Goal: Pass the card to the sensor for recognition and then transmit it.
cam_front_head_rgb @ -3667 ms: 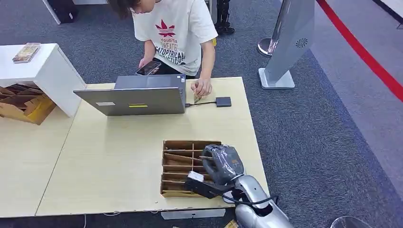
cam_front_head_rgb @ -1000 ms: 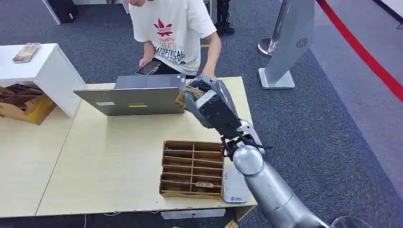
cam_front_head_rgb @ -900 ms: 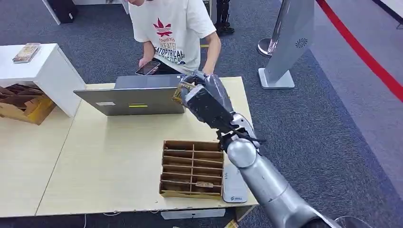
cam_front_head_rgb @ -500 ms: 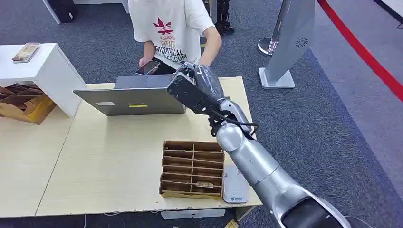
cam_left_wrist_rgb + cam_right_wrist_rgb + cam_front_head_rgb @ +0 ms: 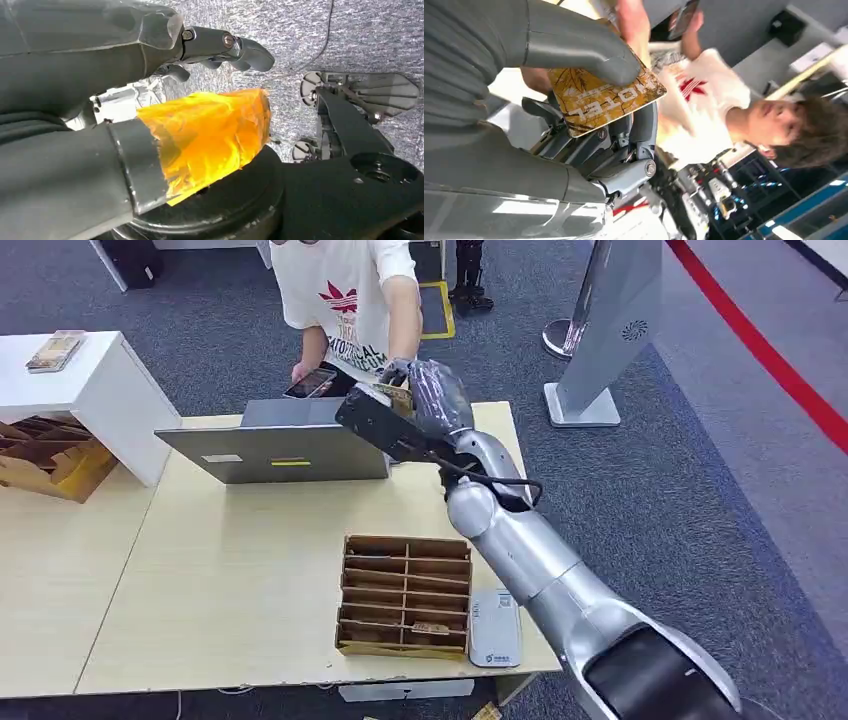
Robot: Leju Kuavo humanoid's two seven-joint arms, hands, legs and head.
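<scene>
My right hand is stretched over the far table edge, beside the laptop. It pinches a gold-brown hotel card between thumb and fingers. In the right wrist view the thumb presses on the card. A person's hand reaches down to the card's far edge; I cannot tell whether it touches. The white card sensor lies flat at the near table edge, beside the wooden box. My left hand hangs low over the carpet, fingers spread and holding nothing, its thumb wrapped in orange tape.
A wooden divided box sits near the table's front edge with a card in one slot. The person in a white T-shirt stands behind the table, holding a phone. A white cabinet stands at the left.
My right arm has reached farther away and to the left, carrying the card over the laptop's corner. The person's arm has swung across and up to meet it.
</scene>
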